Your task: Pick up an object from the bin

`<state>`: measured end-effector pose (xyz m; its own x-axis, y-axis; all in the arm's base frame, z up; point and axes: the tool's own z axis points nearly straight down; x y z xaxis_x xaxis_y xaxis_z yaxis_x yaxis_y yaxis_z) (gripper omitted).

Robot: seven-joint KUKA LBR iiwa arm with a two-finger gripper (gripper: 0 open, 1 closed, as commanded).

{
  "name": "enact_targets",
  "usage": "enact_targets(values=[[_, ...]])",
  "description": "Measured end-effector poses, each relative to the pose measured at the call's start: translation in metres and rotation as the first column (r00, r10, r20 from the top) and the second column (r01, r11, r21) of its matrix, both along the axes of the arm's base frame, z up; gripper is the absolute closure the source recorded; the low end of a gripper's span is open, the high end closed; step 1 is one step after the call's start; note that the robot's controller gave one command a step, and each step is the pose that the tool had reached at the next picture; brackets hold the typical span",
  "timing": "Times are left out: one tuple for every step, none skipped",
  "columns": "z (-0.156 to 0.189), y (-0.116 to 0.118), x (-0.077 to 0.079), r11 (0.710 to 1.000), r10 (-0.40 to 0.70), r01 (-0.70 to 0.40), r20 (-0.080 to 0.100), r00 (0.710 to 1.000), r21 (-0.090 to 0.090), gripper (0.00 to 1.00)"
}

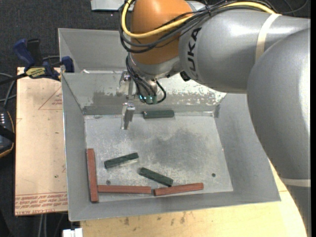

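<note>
Your pincer [127, 117] hung at the back of the bin [74, 132], close to the rear wall, and you could not tell whether it stood open or closed. Just to its right lay a dark green bar [159, 114], slim, flat and straight-edged, at the foot of that wall. Its long axis ran left to right along the wall, nearly level in your view, with its left end nearest the pincer. Toward the front you had a second green bar [121, 160] and a third green bar [155, 177], both slanted. A reddish-brown stick [92, 175] lay front to back at the left, and two more such sticks ran along the front
</note>
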<state>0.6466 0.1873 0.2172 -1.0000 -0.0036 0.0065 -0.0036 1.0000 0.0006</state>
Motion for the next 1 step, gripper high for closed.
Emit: enact_targets(values=[[0.0051, -0.0008, 0.0018, 1.0, -0.003, 0.003, 0.008, 1.0, 0.001, 0.0]])
